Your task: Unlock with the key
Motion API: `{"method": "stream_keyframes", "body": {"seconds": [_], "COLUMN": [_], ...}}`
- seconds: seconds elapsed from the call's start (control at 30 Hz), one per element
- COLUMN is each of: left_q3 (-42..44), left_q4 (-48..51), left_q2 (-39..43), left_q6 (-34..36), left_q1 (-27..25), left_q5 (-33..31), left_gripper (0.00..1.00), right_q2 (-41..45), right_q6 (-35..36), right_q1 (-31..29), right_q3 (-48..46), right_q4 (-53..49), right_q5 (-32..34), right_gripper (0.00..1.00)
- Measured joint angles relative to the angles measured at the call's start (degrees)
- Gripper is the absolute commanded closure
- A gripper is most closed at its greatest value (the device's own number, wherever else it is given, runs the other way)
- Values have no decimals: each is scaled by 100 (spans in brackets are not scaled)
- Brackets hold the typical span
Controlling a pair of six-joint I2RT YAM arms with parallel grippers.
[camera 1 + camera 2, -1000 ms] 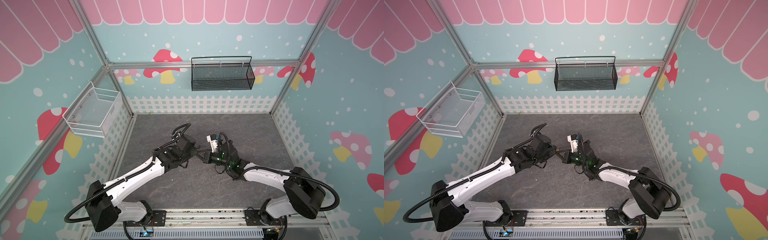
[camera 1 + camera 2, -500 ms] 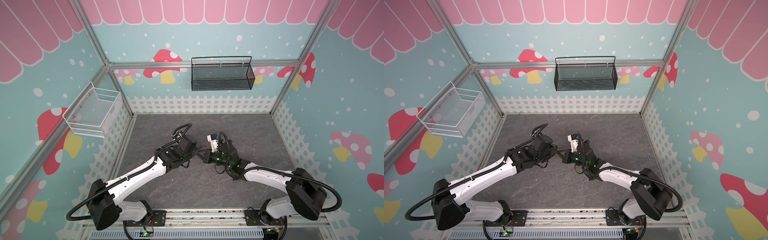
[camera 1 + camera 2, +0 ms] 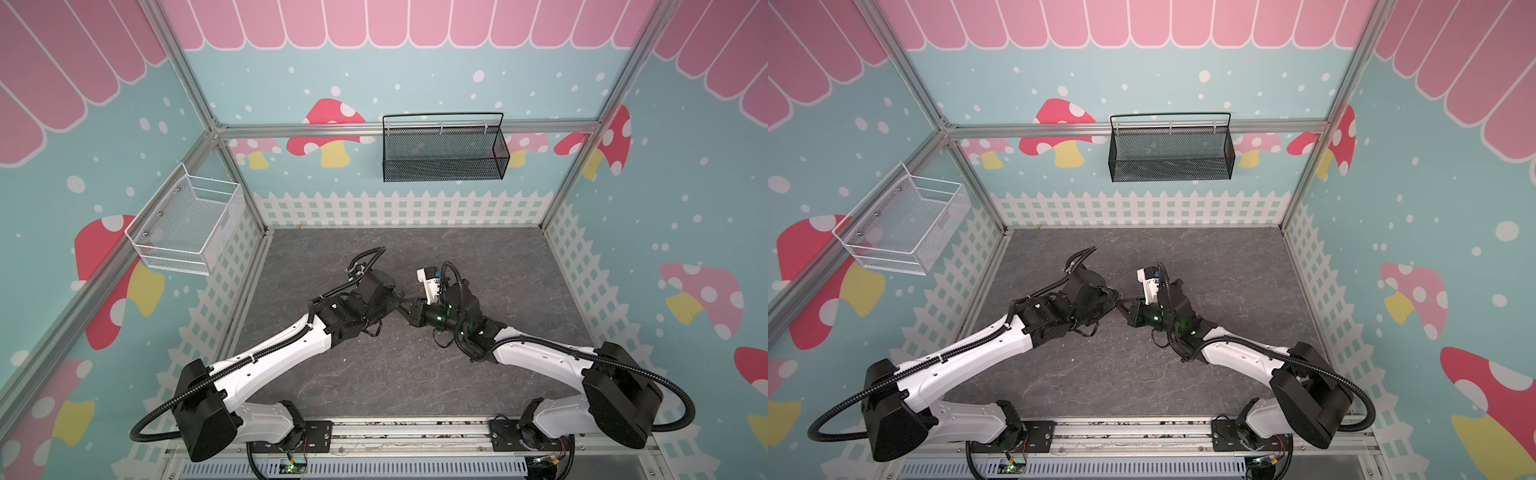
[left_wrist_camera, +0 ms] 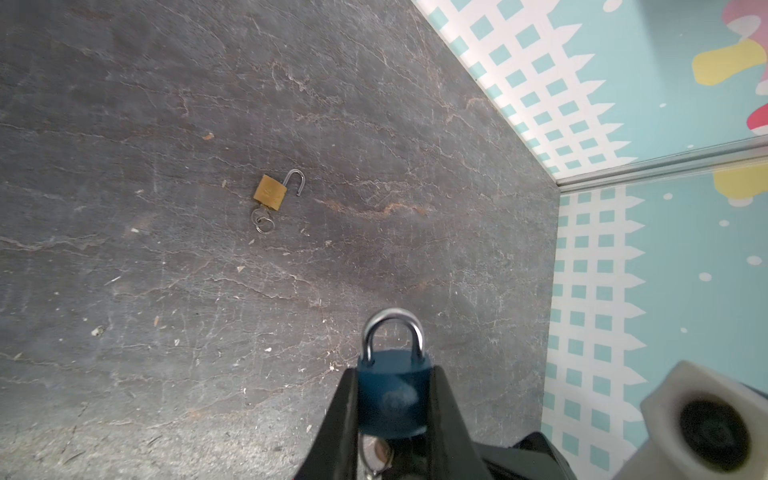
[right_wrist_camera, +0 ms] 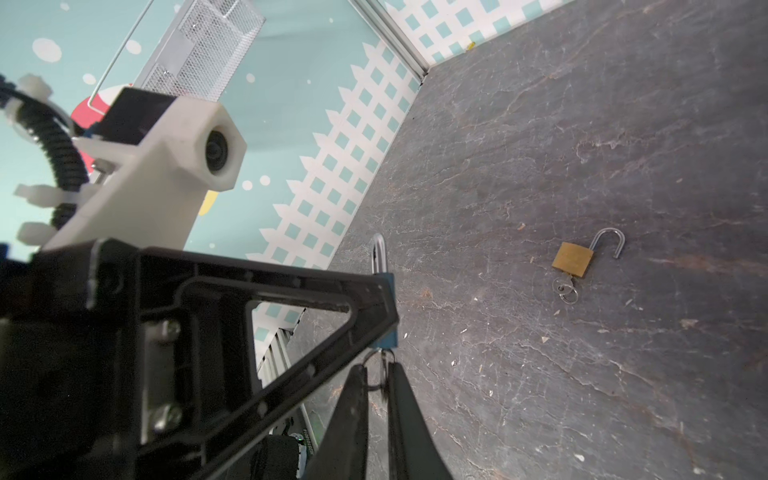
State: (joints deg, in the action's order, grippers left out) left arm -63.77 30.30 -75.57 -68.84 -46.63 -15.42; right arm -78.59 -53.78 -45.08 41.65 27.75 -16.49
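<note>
Left tool (image 4: 394,376) grasping rounded blue padlock (image 4: 390,390), right tool (image 5: 377,369) at key (image 4: 376,451), grip unclear

The left claw (image 4: 392,376) with its blue padlock (image 4: 390,401) and the right claw (image 5: 376,370) crowd each other mid-tabletop (image 3: 365,374). A brass padlock (image 4: 270,192) lies beyond them; open tabletop surrounds it.

My left tool (image 4: 392,374) is black; its blue padlock (image 4: 390,392) has a silver shackle. The brass padlock (image 4: 270,192) is golden, on my dark grey, pale-veined bench (image 4: 166,311).
</note>
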Motion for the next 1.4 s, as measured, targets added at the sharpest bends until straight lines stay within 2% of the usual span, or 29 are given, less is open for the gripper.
{"method": "stream_keyframes", "body": {"seconds": [0.2,0.4,0.87,1.4], "left_q3": [-13,-28,-35,-35], "left_q4": [-17,-22,-127,-155], "left_q2": [26,26,31,70], "left_q6": [4,0,-39,-96], "left_q1": [0,0,0,0], "left_q5": [22,0,-273,-306], "left_gripper": [100,100,100,100], "right_q2": [195,201,98,122], "right_q6": [63,31,-426,-490], "right_q1": [-2,-2,164,197], "right_q3": [9,214,546,544], "right_q4": [-260,-654,-1029,-1069], "right_q5": [-50,-177,-474,-181], "right_gripper": [76,73,77,79]}}
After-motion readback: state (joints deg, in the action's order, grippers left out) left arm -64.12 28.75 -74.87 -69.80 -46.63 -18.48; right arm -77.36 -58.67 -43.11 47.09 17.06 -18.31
